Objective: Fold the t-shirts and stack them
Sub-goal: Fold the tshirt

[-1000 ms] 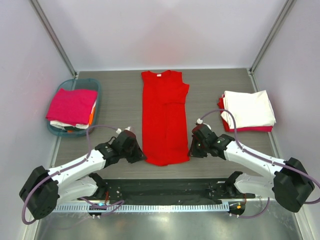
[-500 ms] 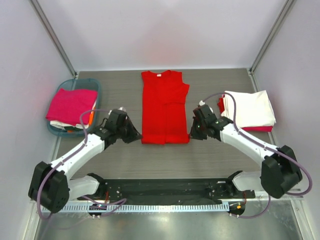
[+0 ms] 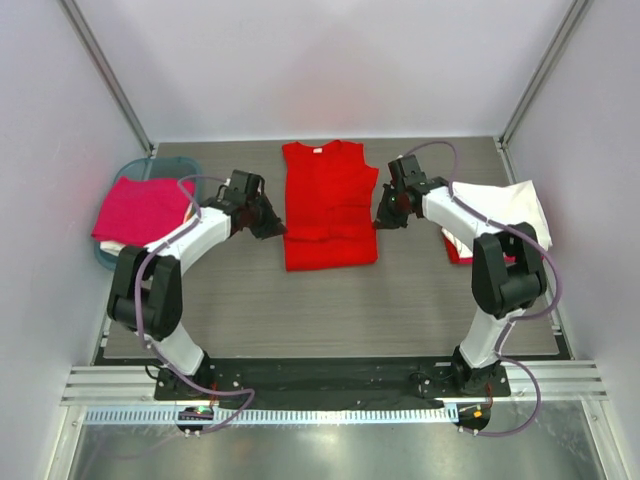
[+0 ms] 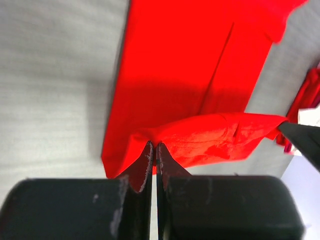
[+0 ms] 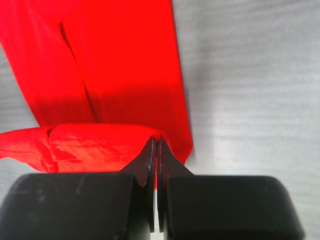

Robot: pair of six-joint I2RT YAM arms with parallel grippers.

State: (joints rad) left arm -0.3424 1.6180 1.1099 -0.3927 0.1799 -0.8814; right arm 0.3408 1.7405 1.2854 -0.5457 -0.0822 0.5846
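Note:
A bright red t-shirt [image 3: 328,205] lies lengthwise in the middle of the table, its near end lifted and doubled back over the rest. My left gripper [image 3: 272,229] is shut on the left corner of that lifted hem [image 4: 200,137]. At the hem's right corner my right gripper [image 3: 379,220] is shut on the cloth [image 5: 100,142]. A magenta pink t-shirt [image 3: 143,208] tops a pile in the teal basket [image 3: 190,170] at the left. Folded white t-shirts [image 3: 500,215] lie over a red one at the right.
The basket stands against the left wall, with white and orange cloth under the pink shirt. The folded stack at the right sits close to my right forearm. Metal wall posts rise at both back corners. Bare grey table lies in front of the red shirt.
Both grippers have carried the red shirt's near hem away from the bases toward its collar end, folding it over. The arms now stretch far out.

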